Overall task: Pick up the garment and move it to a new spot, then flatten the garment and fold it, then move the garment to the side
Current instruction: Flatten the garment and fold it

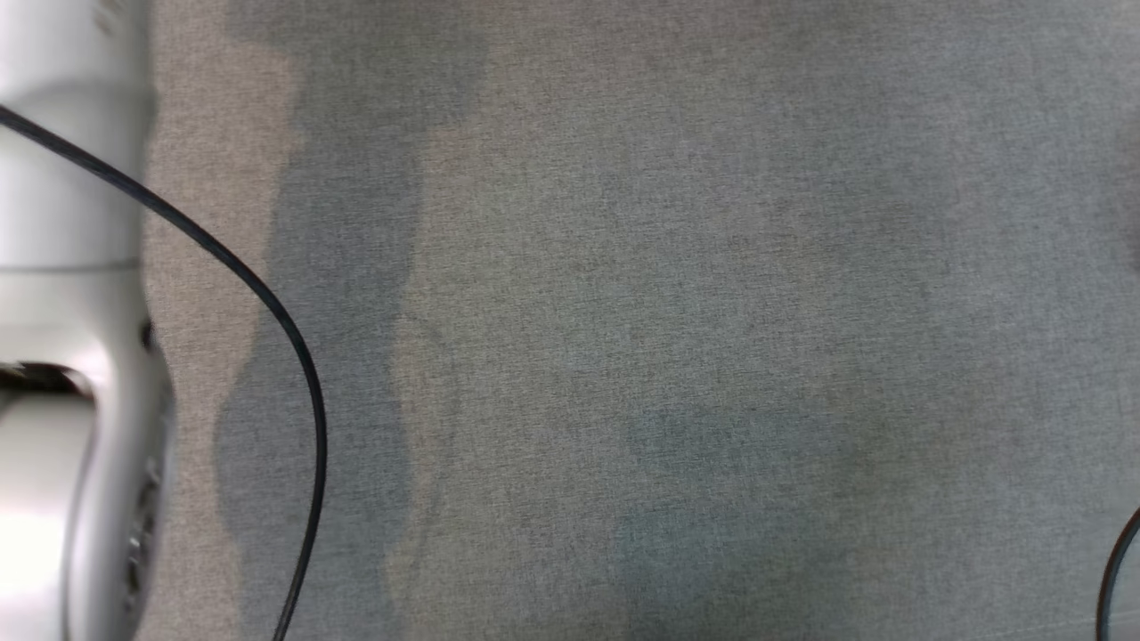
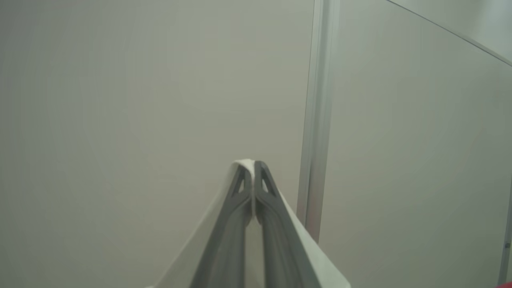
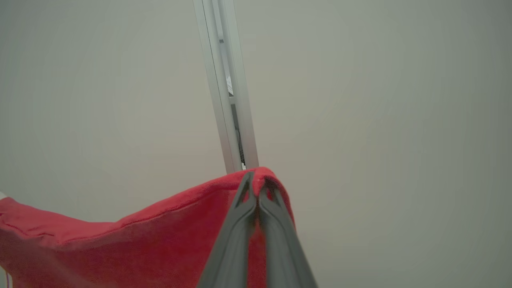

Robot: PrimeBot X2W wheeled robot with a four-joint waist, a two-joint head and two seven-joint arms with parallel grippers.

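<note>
In the right wrist view, my right gripper (image 3: 258,180) is shut on the top edge of the red fleecy garment (image 3: 140,240). The garment hangs in the air and stretches away to the left from the fingers. In the left wrist view, my left gripper (image 2: 253,168) is shut on a thin fold of white fabric (image 2: 308,248) that drapes down both sides of the fingers. A sliver of red (image 2: 506,285) shows at the bottom right corner there. The rest of the garment is hidden. Both grippers are raised in front of pale wall panels.
The head view looks down on the grey cloth-covered table (image 1: 668,312). A pale forearm (image 1: 62,356) is at its left edge, with a black cable (image 1: 267,303) looping across. Another cable (image 1: 1118,561) is at the lower right. An aluminium post (image 3: 228,100) stands between the wall panels.
</note>
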